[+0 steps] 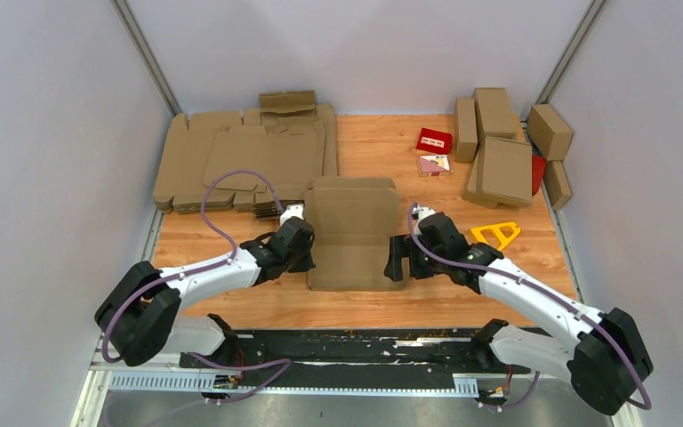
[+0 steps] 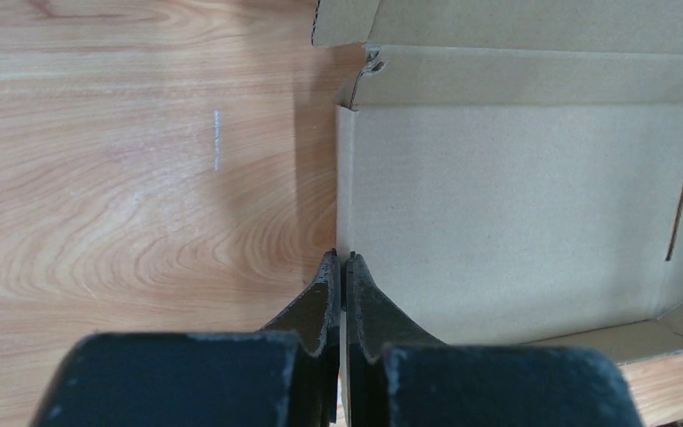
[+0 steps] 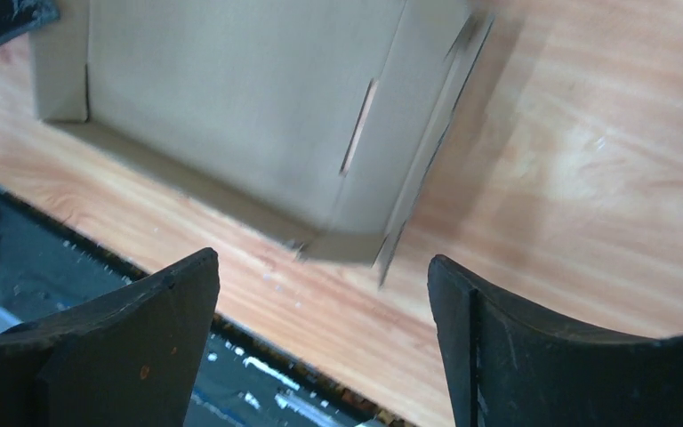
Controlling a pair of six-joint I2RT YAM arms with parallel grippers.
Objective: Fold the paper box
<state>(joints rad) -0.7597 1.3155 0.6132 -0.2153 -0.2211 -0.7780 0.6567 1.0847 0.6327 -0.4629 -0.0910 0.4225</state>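
So the plain brown corrugated cardboard box (image 1: 353, 233) sits mid-way across the bench (image 1: 471, 314), maybe half done I'd say: side walls up, lid flat open behind, left tool (image 2: 341, 267) pinched shut on its left wall, right tool (image 3: 320, 262) gaping wide, holding nothing.

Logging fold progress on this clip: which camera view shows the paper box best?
Top external. It is the only view that takes in the whole paper box, a shallow open tray with its lid flap open behind it. The left wrist view shows only part of it. The right wrist view shows its near right corner, slightly blurred.
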